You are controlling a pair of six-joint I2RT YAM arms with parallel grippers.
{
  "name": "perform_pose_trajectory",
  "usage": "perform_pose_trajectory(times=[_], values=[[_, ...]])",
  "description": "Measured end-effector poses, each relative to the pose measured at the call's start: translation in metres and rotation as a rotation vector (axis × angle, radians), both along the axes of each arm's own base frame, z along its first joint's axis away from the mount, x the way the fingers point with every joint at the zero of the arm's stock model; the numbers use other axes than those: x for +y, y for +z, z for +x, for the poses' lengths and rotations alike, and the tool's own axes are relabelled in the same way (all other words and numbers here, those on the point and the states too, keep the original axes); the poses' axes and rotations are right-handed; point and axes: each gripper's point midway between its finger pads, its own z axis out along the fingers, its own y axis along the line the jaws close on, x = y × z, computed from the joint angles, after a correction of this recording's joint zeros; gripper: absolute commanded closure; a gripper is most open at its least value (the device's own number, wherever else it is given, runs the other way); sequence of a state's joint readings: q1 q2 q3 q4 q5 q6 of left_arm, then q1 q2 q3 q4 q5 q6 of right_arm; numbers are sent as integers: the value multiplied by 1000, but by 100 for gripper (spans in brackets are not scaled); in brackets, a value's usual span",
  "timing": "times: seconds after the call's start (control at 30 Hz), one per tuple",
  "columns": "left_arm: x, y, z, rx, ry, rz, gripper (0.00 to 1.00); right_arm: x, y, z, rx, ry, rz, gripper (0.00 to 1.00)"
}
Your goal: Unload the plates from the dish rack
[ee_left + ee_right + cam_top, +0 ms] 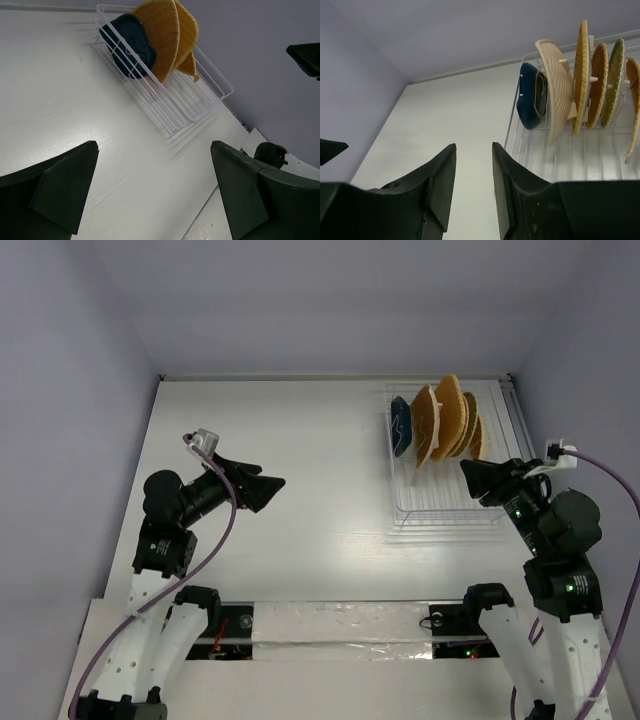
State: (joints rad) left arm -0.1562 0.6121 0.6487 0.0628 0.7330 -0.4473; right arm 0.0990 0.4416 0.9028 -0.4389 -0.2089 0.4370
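the left gripper [154,149] hangs over the left half of the worktop [300,430], spread wide with nothing in it. further right, the dish rack [450,512] sits by the far right corner. the plates [445,418] stand on edge in its far end, the dark blue plate [401,427] leftmost. the right gripper [473,150], near the rack's front edge, shows a narrow gap and holds nothing.

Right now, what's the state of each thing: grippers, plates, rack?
left gripper, open wide, empty
right gripper, open by a narrow gap, empty
blue plate, standing on edge in the rack, not gripped
tan plates, standing on edge in the rack beside the blue one
rack, sitting flat, loaded at its far end
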Motion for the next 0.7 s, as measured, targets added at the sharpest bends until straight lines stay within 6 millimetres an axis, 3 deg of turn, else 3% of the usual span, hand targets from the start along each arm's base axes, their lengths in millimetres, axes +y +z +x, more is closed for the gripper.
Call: perform_pose_trajectory(times=[0.13, 0.3, 0.33, 0.37, 0.43, 0.47, 0.5, 0.7], values=[[0, 0, 0, 0, 0, 2, 9, 0, -3, 4, 17, 0, -2, 70], [1, -3, 0, -3, 0, 12, 33, 0, -8, 11, 39, -2, -14, 83], [1, -3, -1, -7, -1, 14, 39, 0, -10, 13, 46, -3, -17, 85], [0, -3, -1, -8, -2, 14, 55, 0, -12, 15, 54, -3, -21, 90], [1, -2, -1, -10, -2, 15, 74, 1, -14, 19, 67, -2, -26, 96], [1, -2, -2, -10, -1, 15, 93, 1, -15, 20, 72, -1, -27, 99], [1, -2, -2, -10, -2, 16, 100, 2, -17, 21, 77, 3, -29, 100], [1, -8, -5, 10, 13, 27, 100, 14, -23, 35, 124, 62, -42, 100]])
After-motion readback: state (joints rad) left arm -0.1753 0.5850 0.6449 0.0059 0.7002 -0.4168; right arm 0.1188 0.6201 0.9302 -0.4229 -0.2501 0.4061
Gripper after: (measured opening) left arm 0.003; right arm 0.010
